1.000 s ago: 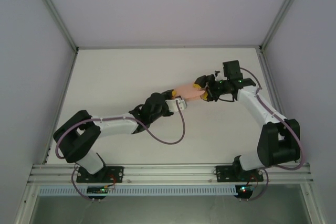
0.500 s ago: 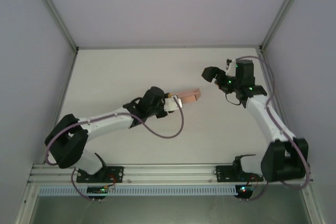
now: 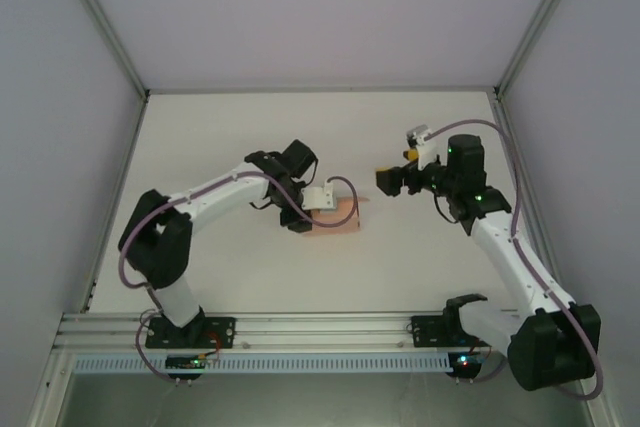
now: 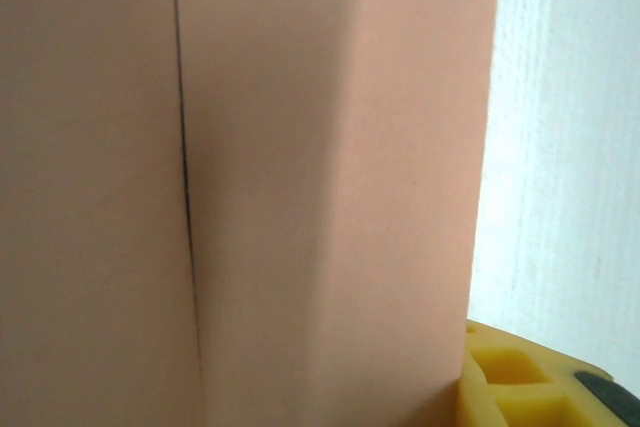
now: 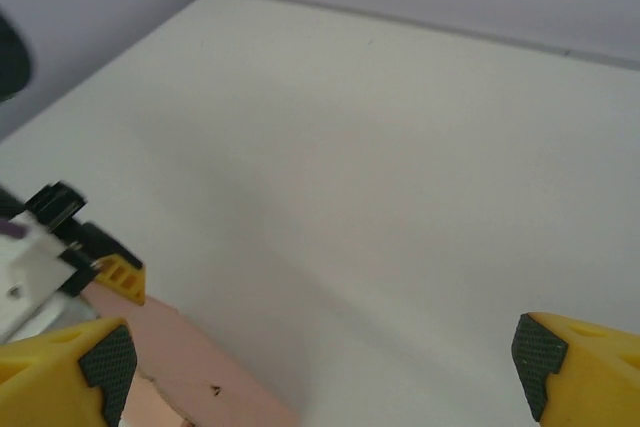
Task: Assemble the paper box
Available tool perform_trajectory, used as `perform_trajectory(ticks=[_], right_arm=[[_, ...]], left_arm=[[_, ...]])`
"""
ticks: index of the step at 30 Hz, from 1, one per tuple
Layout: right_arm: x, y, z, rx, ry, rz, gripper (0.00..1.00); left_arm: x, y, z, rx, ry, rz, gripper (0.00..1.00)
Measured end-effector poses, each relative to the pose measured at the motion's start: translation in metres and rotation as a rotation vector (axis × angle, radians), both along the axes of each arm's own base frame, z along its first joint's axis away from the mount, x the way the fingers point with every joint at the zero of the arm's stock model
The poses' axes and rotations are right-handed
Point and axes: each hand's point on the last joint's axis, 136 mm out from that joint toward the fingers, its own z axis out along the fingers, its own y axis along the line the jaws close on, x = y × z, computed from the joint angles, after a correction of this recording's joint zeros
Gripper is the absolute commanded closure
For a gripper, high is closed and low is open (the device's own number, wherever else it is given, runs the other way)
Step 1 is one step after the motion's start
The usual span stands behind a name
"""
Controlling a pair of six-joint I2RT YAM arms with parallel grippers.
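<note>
The box (image 3: 342, 221) lies near the middle of the desk (image 3: 220, 137), with wide room between it and every desk edge and the walls (image 3: 60, 97) beyond.

The left claw (image 3: 328, 209) comes down on the box's left end and grips it. The wrist view shows one yellow finger (image 4: 520, 377) pressed against the card, while the card hides the other. Pink card with a dark seam (image 4: 185, 197) takes up most of that view and is cut off on three sides, so the box's shape is hard to make out there.

The right claw (image 3: 385, 179) hangs up and to the right of the box, apart from it. It is spread wide and holds nothing. From above its gap is hard to judge, but its own camera shows the dark pads (image 5: 105, 355) at opposite corners, with bare desk between them and the box's end at lower left.
</note>
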Motion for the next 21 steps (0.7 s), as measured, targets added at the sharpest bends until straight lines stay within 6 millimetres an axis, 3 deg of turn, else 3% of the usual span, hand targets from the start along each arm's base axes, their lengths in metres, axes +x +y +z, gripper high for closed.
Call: perform_trajectory(ticks=[13, 21], right_arm=[[-0.018, 0.039, -0.076, -0.176, 0.248, 0.208, 0.43], [-0.022, 0.050, -0.089, -0.262, 0.294, 0.254, 0.87]], left_arm=[[0.009, -0.009, 0.001, 0.035, 0.065, -0.009, 0.61], [0.008, -0.008, 0.001, 0.046, 0.076, -0.004, 0.61]])
